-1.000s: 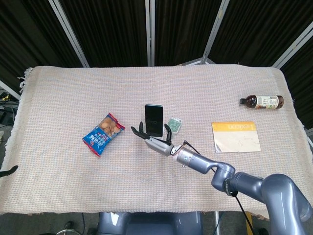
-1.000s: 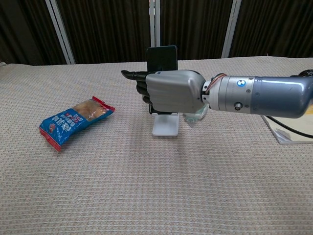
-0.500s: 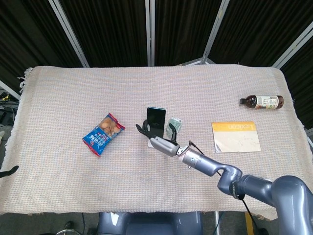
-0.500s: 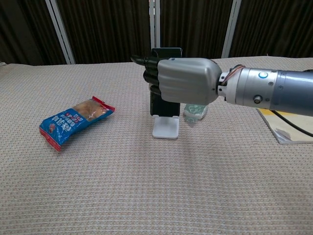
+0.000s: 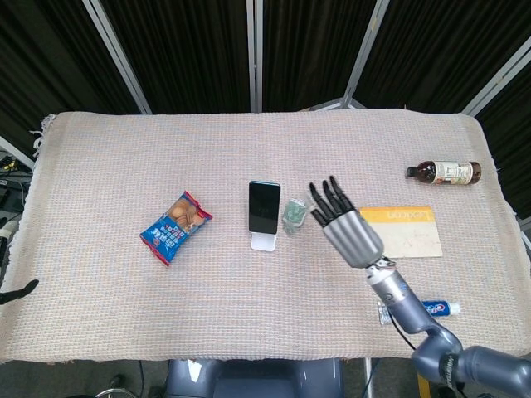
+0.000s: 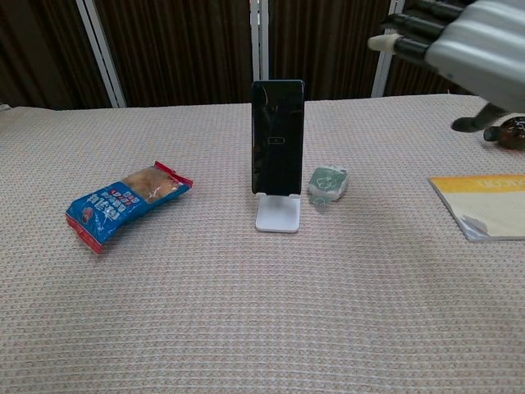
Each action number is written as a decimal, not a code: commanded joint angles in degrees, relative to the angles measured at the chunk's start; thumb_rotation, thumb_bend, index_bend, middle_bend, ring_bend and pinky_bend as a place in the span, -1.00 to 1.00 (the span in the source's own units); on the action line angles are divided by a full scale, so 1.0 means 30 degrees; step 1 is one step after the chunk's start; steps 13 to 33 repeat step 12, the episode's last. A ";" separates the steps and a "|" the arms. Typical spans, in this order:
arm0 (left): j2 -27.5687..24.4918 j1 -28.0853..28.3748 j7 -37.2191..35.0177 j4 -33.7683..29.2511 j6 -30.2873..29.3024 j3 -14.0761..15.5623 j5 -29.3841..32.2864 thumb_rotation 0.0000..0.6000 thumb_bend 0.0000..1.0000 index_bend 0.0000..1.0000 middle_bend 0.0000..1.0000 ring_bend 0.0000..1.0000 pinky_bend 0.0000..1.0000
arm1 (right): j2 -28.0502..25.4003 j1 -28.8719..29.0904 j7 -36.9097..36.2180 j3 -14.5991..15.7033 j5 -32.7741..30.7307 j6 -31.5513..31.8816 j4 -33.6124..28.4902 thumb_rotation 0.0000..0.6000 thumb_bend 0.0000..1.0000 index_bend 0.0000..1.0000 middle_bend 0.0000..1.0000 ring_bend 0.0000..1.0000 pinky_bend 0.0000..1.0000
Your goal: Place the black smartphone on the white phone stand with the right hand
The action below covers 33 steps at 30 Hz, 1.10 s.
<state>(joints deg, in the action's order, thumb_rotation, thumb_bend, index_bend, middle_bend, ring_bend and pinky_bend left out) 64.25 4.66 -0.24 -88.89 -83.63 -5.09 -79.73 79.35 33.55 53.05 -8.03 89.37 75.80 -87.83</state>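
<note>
The black smartphone [image 5: 264,207] stands upright on the white phone stand [image 5: 265,242] near the table's middle. The chest view shows the smartphone [image 6: 277,135] leaning back on the stand [image 6: 277,215], with nothing touching it. My right hand [image 5: 344,224] hovers to the right of the stand, raised off the cloth, fingers spread and holding nothing. In the chest view that right hand [image 6: 459,41] is high at the top right. Of my left hand only a dark tip [image 5: 15,289] shows at the left edge.
A small green packet [image 5: 293,213] lies just right of the stand. A blue snack bag [image 5: 176,226] lies to the left. A yellow book [image 5: 406,230], a brown bottle [image 5: 444,172] and a toothpaste tube [image 5: 436,308] are on the right side.
My right hand has let go of the smartphone and pulled away up and to the right. The phone stays standing on the stand.
</note>
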 commanded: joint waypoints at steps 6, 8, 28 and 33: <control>0.0130 -0.0256 -0.0212 -0.0308 -0.1284 0.0625 -0.2012 1.00 -1.00 -1.00 -1.00 -1.00 -1.00 | -0.4133 -0.5345 -0.9163 0.1838 -0.2887 0.2581 -0.3795 1.00 -1.00 -1.00 -1.00 -1.00 -1.00; 0.0143 -0.0289 -0.0217 -0.0381 -0.1470 0.0724 -0.2336 1.00 -1.00 -1.00 -1.00 -1.00 -1.00 | -0.4193 -0.5930 -1.0330 0.2128 -0.2682 0.3091 -0.3638 1.00 -1.00 -1.00 -1.00 -1.00 -1.00; 0.0071 -0.0389 -0.0406 -0.0501 -0.1648 0.0973 -0.2782 1.00 -1.00 -1.00 -1.00 -1.00 -1.00 | -0.3674 -0.6907 -1.1660 0.2677 -0.1524 0.4332 -0.1986 1.00 -1.00 -1.00 -1.00 -1.00 -1.00; 0.0071 -0.0389 -0.0406 -0.0501 -0.1648 0.0973 -0.2782 1.00 -1.00 -1.00 -1.00 -1.00 -1.00 | -0.3674 -0.6907 -1.1660 0.2677 -0.1524 0.4332 -0.1986 1.00 -1.00 -1.00 -1.00 -1.00 -1.00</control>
